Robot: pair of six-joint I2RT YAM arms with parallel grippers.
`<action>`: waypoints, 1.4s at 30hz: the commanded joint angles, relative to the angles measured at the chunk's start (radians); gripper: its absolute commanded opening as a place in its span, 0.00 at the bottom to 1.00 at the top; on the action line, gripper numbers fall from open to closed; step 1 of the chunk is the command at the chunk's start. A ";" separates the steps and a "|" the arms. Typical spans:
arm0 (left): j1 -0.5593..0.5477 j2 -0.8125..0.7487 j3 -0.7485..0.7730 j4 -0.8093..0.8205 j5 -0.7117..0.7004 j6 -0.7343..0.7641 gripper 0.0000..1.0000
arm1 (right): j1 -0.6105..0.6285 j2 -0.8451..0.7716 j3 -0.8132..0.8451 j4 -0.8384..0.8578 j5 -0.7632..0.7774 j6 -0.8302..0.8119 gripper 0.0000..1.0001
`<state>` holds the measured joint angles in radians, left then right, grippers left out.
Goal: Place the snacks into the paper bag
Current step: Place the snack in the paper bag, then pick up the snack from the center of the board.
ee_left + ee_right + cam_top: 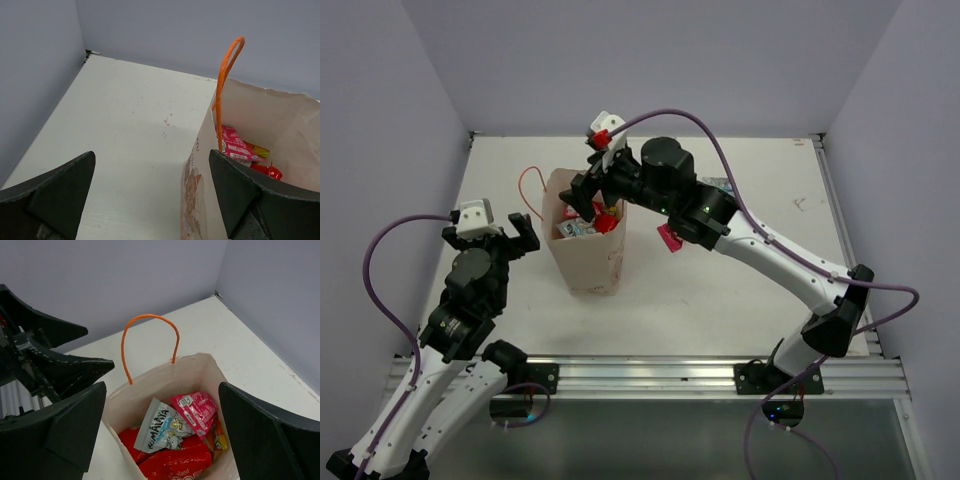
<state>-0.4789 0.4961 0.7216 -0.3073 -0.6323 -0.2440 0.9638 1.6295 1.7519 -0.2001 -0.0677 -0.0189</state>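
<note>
The paper bag (588,250) stands upright and open on the table, its orange cord handle (150,335) up. Inside it lie red packets (175,462), a grey-white packet (162,427), a magenta packet (196,410) and a multicoloured one (218,437). My right gripper (592,205) hangs over the bag's mouth, open and empty (162,435). My left gripper (490,235) is open and empty just left of the bag; the bag's side wall (197,200) lies close to its right finger. Another magenta packet (669,238) lies on the table under the right arm.
A further packet (720,184) peeks out behind the right arm. A loose orange handle (530,185) sticks out on the bag's far left. Grey walls close the table on three sides. The left gripper also shows in the right wrist view (50,360).
</note>
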 commanded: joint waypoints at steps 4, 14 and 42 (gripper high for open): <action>0.002 0.002 -0.011 0.053 0.003 -0.003 1.00 | 0.001 -0.141 -0.115 0.108 -0.018 0.011 0.99; 0.002 -0.002 -0.011 0.050 -0.006 -0.005 1.00 | 0.001 -0.342 -0.373 0.140 0.287 0.054 0.99; 0.002 0.001 -0.011 0.047 -0.001 -0.006 1.00 | -0.411 -0.427 -0.862 0.003 0.384 0.649 0.89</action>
<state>-0.4789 0.4961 0.7216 -0.3073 -0.6323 -0.2440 0.6189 1.1706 0.9234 -0.2237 0.4229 0.4862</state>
